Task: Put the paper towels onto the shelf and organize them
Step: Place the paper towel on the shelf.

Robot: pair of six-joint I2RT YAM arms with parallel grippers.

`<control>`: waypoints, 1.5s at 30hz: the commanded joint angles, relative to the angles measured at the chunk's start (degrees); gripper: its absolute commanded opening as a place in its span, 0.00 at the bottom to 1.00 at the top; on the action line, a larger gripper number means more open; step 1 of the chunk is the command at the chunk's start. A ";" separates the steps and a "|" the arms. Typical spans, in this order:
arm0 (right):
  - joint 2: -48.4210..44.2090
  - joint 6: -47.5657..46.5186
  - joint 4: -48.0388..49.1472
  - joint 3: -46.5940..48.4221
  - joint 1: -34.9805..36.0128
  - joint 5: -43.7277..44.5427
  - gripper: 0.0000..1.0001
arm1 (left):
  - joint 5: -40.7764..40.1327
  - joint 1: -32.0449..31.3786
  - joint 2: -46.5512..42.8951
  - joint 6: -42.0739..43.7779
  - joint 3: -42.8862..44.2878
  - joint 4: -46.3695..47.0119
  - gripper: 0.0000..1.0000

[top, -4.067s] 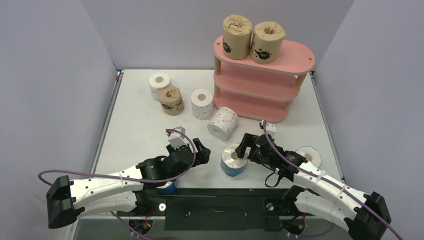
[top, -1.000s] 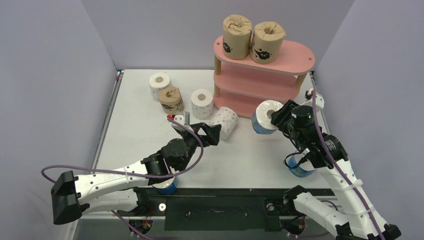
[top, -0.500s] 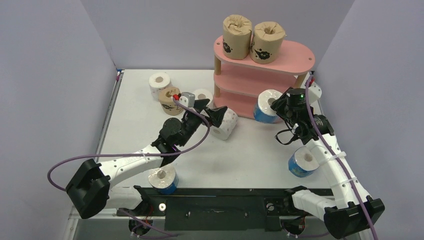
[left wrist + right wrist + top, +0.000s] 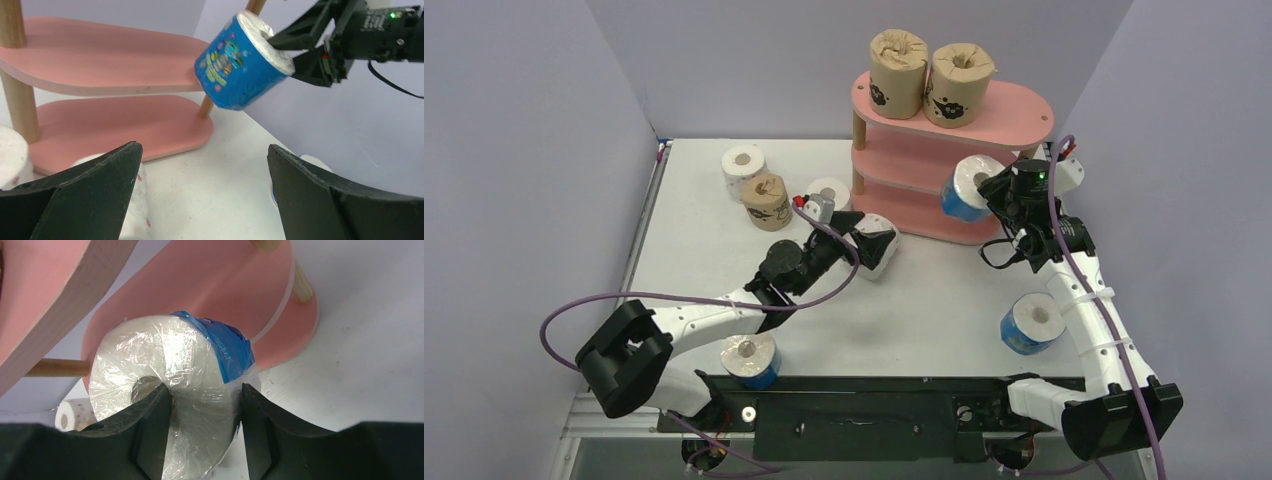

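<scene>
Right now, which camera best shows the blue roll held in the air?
The left wrist view: the blue roll shows whole, pattern clear, gripped by the right pincer beside the shelf. The top view shows it small; the right wrist view, mostly its wrapped white end.

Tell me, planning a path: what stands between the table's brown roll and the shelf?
In the top view, an upright white dotted roll stands between the brown roll and the shelf.
</scene>
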 commanded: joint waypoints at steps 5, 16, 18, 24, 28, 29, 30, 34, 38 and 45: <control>1.73 1.86 8.34 2.51 -2.11 -0.78 0.37 | -8.44 -7.88 -6.28 -1.45 -9.23 3.72 0.96; 2.29 3.55 10.95 2.20 -3.63 0.03 0.37 | -18.03 -15.64 -16.42 -5.77 -21.56 -1.00 0.96; 2.75 3.62 10.99 2.43 -3.71 0.56 0.37 | -18.98 -16.75 -16.88 -5.90 -22.17 -1.59 0.96; 3.74 3.74 11.43 2.44 -4.16 1.34 0.37 | -21.78 -18.92 -17.37 -8.46 -21.75 -5.60 0.96; 4.56 4.02 11.91 2.85 -4.34 1.61 0.37 | -22.21 -19.96 -16.24 -9.96 -20.93 -6.99 0.96; 4.93 4.21 12.05 3.00 -4.39 1.62 0.37 | -22.30 -20.09 -16.13 -10.05 -20.92 -6.91 0.96; 5.06 4.27 12.07 3.09 -4.43 1.62 0.37 | -22.48 -20.34 -16.01 -10.18 -20.91 -6.80 0.96; 5.34 4.76 12.23 3.45 -4.46 1.80 0.37 | -23.49 -21.02 -15.69 -10.06 -20.83 -6.89 0.96; 5.50 5.06 12.61 3.68 -4.44 1.91 0.37 | -23.93 -21.46 -14.88 -10.17 -20.59 -6.61 0.96; 6.06 6.03 13.13 3.78 -4.23 0.94 0.36 | -24.20 -22.21 -13.27 -10.23 -20.04 -6.11 0.96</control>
